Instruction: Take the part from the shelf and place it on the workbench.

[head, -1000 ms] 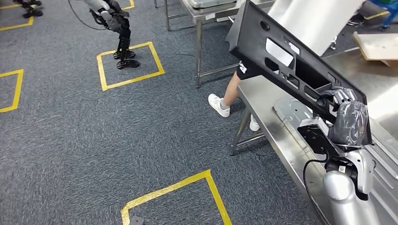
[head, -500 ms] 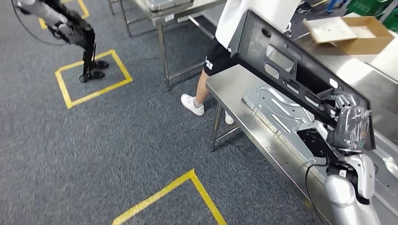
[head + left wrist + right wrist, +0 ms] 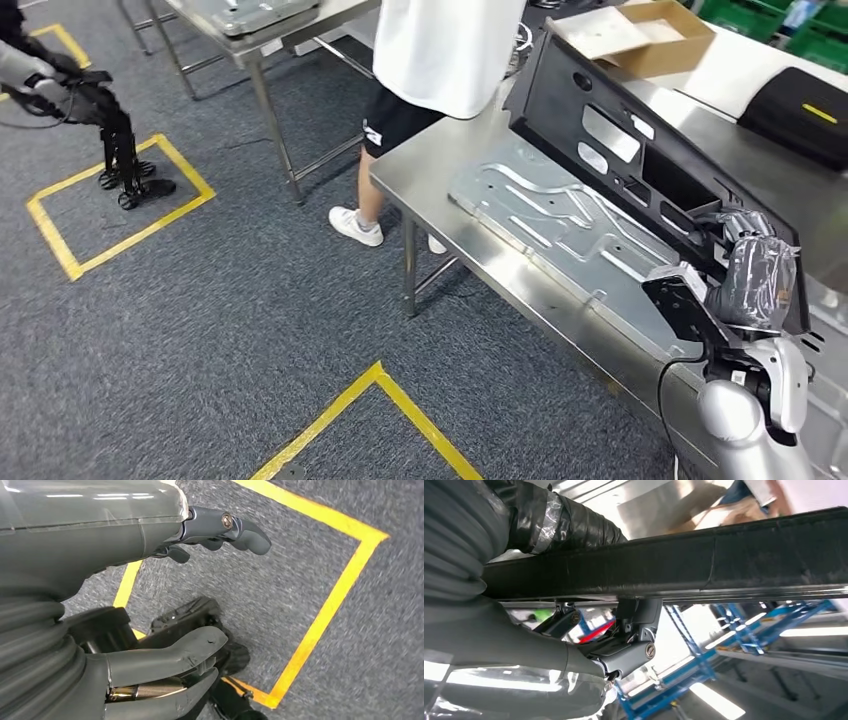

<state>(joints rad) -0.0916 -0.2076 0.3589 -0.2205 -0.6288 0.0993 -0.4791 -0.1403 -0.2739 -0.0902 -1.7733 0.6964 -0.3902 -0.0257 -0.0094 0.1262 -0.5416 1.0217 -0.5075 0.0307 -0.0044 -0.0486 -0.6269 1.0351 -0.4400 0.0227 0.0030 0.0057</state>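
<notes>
Here the right hand (image 3: pixel 745 262) grips the black panel (image 3: pixel 640 160) at three o'clock, tilted above the workbench (image 3: pixel 440 165). The left hand (image 3: pixel 165 630) hangs with fingers spread, holding nothing.

We note a black part (image 3: pixel 640 160), silver steel workbench (image 3: pixel 440 170), grey speckled carpet (image 3: pixel 250 310), yellow floor tape (image 3: pixel 120 240), brown cardboard box (image 3: pixel 660 40).

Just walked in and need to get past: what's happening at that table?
The humanoid's right hand grips a large black plastic panel with cut-outs, holding it tilted above the stainless steel workbench, where a pressed silver sheet-metal part lies. The left hand hangs open over grey carpet. A person in a white shirt stands at the bench's far side.
</notes>
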